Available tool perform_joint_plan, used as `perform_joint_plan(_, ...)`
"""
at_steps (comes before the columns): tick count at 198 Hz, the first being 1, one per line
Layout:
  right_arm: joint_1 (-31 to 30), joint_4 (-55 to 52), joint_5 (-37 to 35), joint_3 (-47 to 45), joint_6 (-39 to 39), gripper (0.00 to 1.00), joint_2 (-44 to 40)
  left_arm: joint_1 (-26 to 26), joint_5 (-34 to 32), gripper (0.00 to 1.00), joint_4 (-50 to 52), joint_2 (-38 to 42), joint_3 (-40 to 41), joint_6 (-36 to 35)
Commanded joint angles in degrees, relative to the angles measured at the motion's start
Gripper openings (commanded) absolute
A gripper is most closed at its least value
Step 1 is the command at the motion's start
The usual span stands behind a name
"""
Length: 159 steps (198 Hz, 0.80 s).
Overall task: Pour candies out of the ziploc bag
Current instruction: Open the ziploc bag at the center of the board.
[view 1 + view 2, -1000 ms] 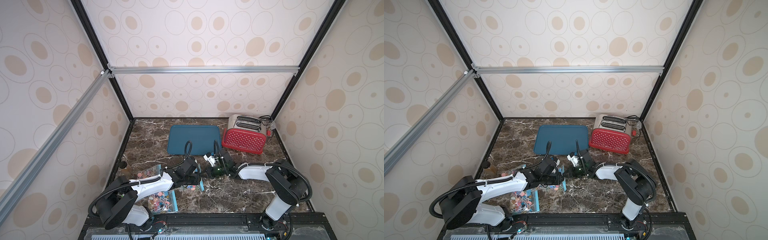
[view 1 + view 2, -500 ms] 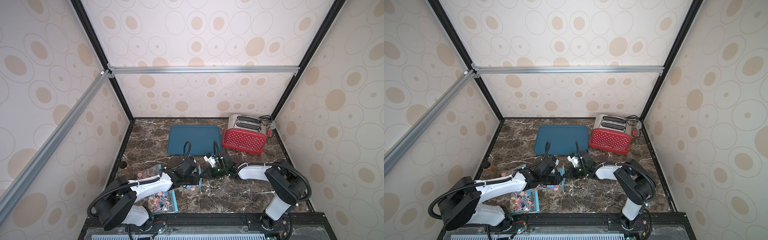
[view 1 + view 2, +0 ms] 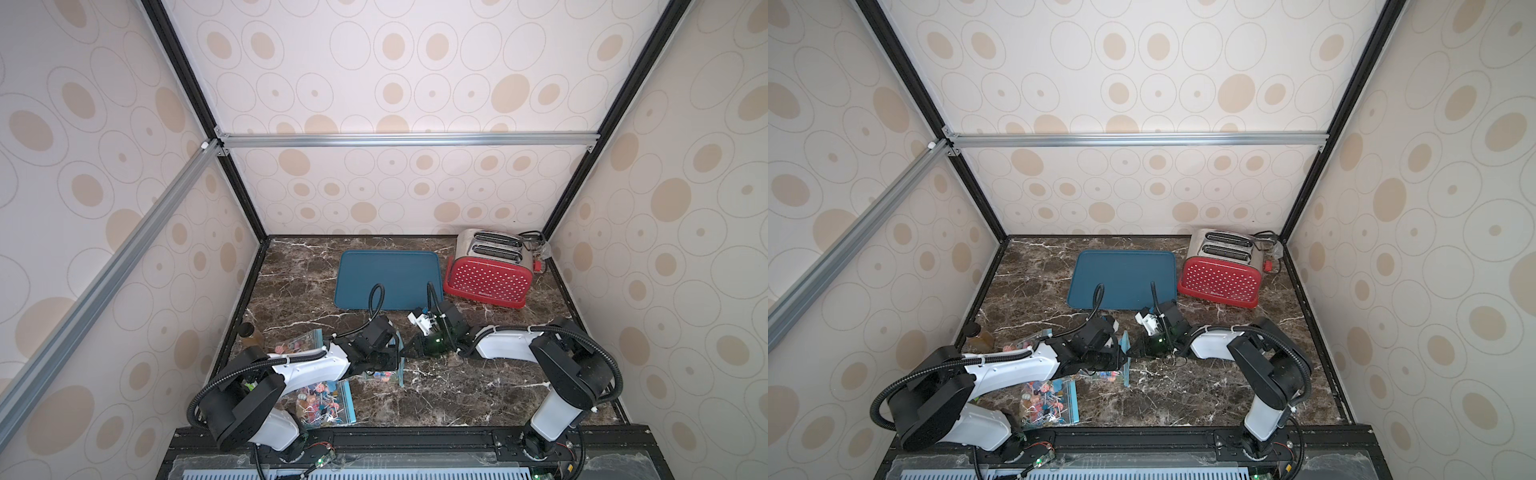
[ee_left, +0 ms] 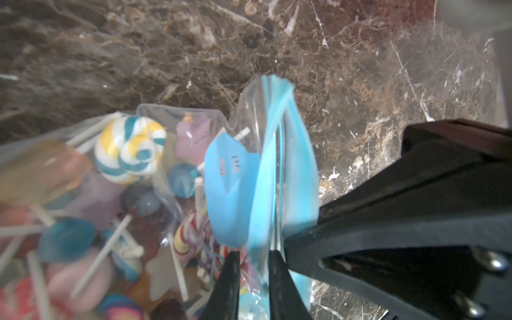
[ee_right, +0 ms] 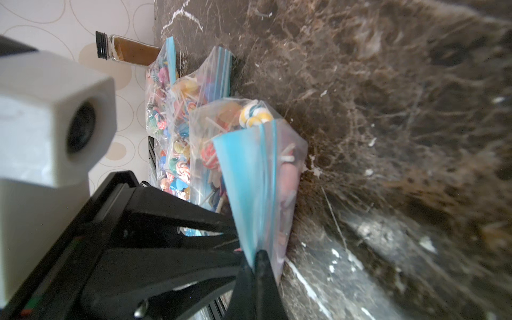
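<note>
Pinching ziploc bag (image 5: pixel 249 180) rim: right gripper (image 5: pixel 253 260) | left gripper (image 4: pixel 253 279) narrow about rim, hold unclear | spare bag (image 5: pixel 191 91) beside, jar (image 5: pixel 130 52) beyond

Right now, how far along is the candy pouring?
Done: nothing poured; the candies sit inside the ziploc bag. In hand: right gripper pinches its blue zip strip, left gripper straddles it. Remaining: spreading the mouth, tipping them out.
</note>
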<state>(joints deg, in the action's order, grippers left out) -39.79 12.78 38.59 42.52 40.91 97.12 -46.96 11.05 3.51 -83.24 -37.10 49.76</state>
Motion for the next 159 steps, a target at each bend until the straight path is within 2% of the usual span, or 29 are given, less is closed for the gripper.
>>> perform_joint_plan(1, -0.2, 0.3, 1.3, 0.8, 0.0, 0.00, 0.1, 0.4, 0.2, 0.19, -1.6, -0.8, -1.8, 0.8)
perform_joint_plan(35, -0.2, 0.3, 1.2, 0.9, -0.1, 0.00, 0.3, 0.4, 0.7, 0.09, -2.9, -0.6, -1.7, 1.1)
perform_joint_plan(47, -0.2, 0.3, 1.1, 0.9, -0.1, 0.00, 0.4, 0.4, 0.8, 0.00, -3.2, -0.6, -1.7, 1.3)
perform_joint_plan(117, -0.2, -6.3, -2.4, 3.0, -1.7, 0.00, -0.3, 0.4, 0.0, 0.00, -3.7, 0.5, -1.0, 1.8)
perform_joint_plan(139, -0.2, -7.8, -3.3, 4.3, -1.7, 0.08, -0.1, 0.4, 0.0, 0.00, -3.9, 0.5, -0.7, 1.9)
perform_joint_plan(159, -0.2, -9.0, -3.8, 5.7, -1.7, 0.12, 0.5, 0.4, 0.1, 0.00, -4.3, 0.3, -0.6, 2.0)
